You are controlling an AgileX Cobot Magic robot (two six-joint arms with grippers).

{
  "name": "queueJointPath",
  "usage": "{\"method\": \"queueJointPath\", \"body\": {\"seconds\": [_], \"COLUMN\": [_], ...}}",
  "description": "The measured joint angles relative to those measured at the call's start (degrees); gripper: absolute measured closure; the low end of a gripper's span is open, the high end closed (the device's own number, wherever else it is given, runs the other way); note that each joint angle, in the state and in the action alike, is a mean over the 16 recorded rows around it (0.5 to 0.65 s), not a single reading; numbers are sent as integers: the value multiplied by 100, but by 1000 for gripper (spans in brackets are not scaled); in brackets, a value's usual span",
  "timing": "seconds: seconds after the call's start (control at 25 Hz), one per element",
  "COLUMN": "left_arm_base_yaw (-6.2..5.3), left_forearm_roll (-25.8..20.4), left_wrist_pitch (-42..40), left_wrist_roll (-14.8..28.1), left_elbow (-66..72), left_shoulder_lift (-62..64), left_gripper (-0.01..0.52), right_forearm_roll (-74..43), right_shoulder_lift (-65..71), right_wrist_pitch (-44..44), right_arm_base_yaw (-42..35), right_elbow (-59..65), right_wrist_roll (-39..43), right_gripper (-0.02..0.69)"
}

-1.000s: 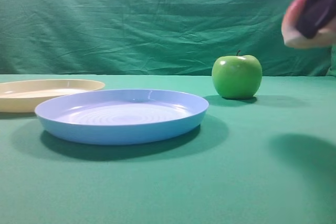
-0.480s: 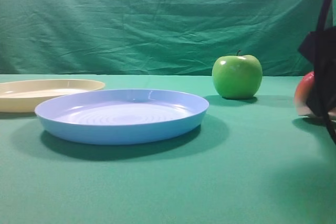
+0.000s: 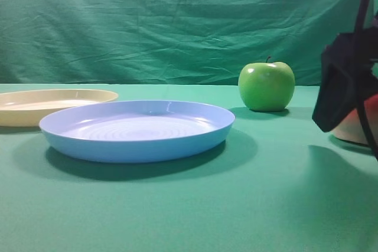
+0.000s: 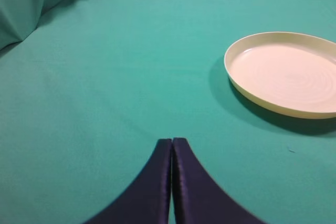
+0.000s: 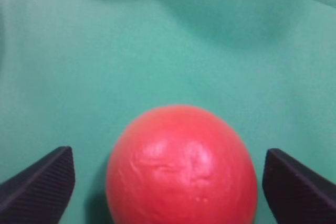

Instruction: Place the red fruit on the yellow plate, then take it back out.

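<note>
Red fruit sits on desk at far right, mostly hidden behind right hand; fingers spread wide, clear of fruit both sides. Yellow plate cut off at frame edge. Left hand pressed together, holding nothing.

The round, smooth red fruit, earlier carried high in the air, now rests on the green cloth table near its right edge. The dark right gripper, earlier clamped on it, now stands spread, both fingers clear.
</note>
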Motion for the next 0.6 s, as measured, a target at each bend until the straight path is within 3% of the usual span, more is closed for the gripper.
{"method": "queueJointPath", "body": {"seconds": [0.4, 0.6], "left_arm_base_yaw": [0, 0], "left_forearm_roll": [0, 0], "left_wrist_pitch": [0, 0], "left_wrist_roll": [0, 0], "left_elbow": [0, 0], "left_shoulder_lift": [0, 0], "left_gripper": [514, 514], "right_forearm_roll": [-3, 30], "right_shoulder_lift": [-1558, -2477], "right_wrist_pitch": [1246, 1652], "right_arm_base_yaw": [0, 0], "right_elbow": [-683, -663], "right_wrist_roll": [13, 62], "right_gripper": [521, 644]}}
